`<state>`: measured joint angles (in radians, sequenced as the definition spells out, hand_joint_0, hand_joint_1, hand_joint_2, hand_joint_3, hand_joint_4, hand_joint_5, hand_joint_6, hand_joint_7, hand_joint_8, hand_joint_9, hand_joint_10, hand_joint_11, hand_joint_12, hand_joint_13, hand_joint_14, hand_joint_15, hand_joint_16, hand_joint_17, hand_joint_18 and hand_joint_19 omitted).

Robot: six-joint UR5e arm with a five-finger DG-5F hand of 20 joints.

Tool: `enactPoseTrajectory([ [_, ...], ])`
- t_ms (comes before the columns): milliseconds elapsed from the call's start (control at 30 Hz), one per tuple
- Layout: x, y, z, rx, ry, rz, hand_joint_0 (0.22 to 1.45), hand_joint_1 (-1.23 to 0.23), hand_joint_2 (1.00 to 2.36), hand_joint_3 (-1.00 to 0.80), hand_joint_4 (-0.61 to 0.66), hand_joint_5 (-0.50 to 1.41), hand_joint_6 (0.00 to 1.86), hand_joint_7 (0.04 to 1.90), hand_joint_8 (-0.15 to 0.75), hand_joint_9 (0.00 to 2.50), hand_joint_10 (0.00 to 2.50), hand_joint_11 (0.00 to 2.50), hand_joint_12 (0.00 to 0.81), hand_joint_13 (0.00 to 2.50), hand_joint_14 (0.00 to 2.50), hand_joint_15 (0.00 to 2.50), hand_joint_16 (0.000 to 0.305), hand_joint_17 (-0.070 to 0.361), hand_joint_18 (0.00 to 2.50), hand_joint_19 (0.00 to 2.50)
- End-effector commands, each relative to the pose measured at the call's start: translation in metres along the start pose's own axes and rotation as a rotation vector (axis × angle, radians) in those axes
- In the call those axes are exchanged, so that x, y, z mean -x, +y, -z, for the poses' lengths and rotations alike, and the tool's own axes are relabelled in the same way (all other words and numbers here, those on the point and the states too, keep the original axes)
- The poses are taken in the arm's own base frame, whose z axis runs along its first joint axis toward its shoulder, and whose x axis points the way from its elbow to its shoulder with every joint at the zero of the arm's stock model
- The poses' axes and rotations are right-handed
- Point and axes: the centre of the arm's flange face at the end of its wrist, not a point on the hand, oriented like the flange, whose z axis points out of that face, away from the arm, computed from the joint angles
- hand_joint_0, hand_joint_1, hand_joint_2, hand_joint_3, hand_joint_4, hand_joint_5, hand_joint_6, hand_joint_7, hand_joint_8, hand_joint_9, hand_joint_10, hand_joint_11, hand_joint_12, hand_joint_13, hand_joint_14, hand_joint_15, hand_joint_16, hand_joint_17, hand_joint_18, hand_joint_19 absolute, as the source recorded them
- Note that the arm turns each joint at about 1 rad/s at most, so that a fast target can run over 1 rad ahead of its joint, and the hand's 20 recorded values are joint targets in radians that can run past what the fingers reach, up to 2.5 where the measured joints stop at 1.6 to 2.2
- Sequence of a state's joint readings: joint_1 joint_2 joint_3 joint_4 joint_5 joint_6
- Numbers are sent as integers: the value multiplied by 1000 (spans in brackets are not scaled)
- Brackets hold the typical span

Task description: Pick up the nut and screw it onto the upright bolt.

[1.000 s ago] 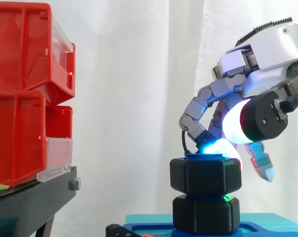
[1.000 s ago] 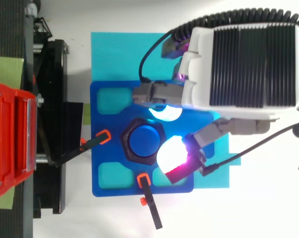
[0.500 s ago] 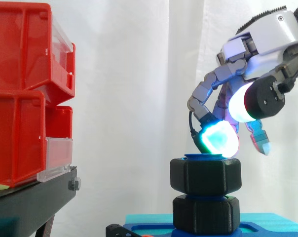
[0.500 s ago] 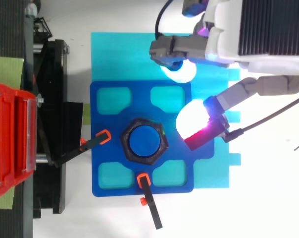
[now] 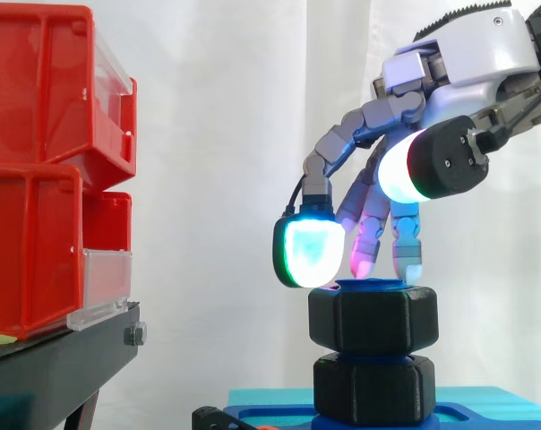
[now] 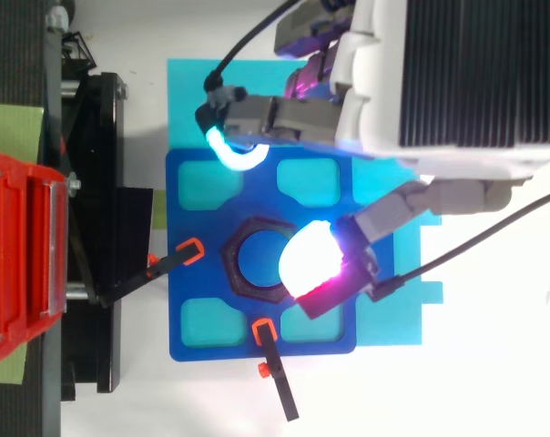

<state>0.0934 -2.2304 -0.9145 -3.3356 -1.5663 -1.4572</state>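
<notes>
- Curtain [image 5: 226,134]: white, behind everything.
- Bins [image 5: 38,170]: red, stacked at the left on a black stand [image 5: 55,367].
- Hand [image 5: 472,63]: comes in from the upper right and hangs over the bolt. Its fingers are spread and loosely bent, and they hold nothing.
  - One finger reaches out furthest. Its green-cyan pad [image 5: 312,253] is above and to the left of the nut, clear of it. From above, this pad [image 6: 231,155] sits over the plate's far edge.
  - Two other fingers [image 5: 369,255] point straight down and end just at the bolt's top. Whether they touch it cannot be told.
  - From above, the thumb's white-magenta pad [image 6: 310,264] covers the nut's right side.
- Mat [image 6: 202,100]: cyan, lying flat under the plate.
- Plate [image 6: 179,218]: blue with cyan pockets near its corners, lying on the mat.
- Nut [image 5: 373,320]: black and six-sided, sitting level on the upright bolt at the plate's middle. It is just above a second black hex piece [image 5: 373,387] at the bolt's foot.
- Bolt [image 6: 259,259]: blue. Its top [image 5: 371,285] shows just over the nut.
- Clamps [image 6: 186,252]: black arms with orange tips. One is at the plate's left, and another [image 6: 268,337] is at its near edge.
</notes>
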Motion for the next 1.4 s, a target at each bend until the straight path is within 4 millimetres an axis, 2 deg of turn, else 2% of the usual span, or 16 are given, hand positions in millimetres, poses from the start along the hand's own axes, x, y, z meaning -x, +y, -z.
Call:
enactPoseTrajectory([
  [0,-9,10,-6,14,-24,-20,508,-339,1000,-500,176,-74,501,627,184,1195,0,0,145,930,0,0,18,40,659,100],
  [167,-16,22,-9,19,-20,-18,505,-336,1000,-500,178,-79,501,607,180,1131,0,0,146,893,0,0,17,39,610,76],
  [633,-26,32,-10,13,-4,-16,501,-332,1000,-500,188,-65,502,674,188,1094,0,0,155,876,0,0,18,41,576,68],
  [833,-25,32,-10,12,-4,-14,508,-329,1000,-500,207,-37,503,838,209,1131,0,0,157,905,0,0,18,40,600,83],
  [1033,-26,32,-10,13,2,-14,521,-337,1000,-500,212,-3,505,1077,226,1224,0,0,148,979,0,0,18,41,695,130],
  [1100,-26,30,-9,11,5,-15,527,-344,1000,-500,185,13,505,1189,236,1268,0,0,145,1017,0,0,17,38,735,148],
  [1367,-27,24,-6,5,24,-15,535,-351,1000,-500,87,58,505,1376,239,1399,0,0,133,1095,0,0,15,35,834,182],
])
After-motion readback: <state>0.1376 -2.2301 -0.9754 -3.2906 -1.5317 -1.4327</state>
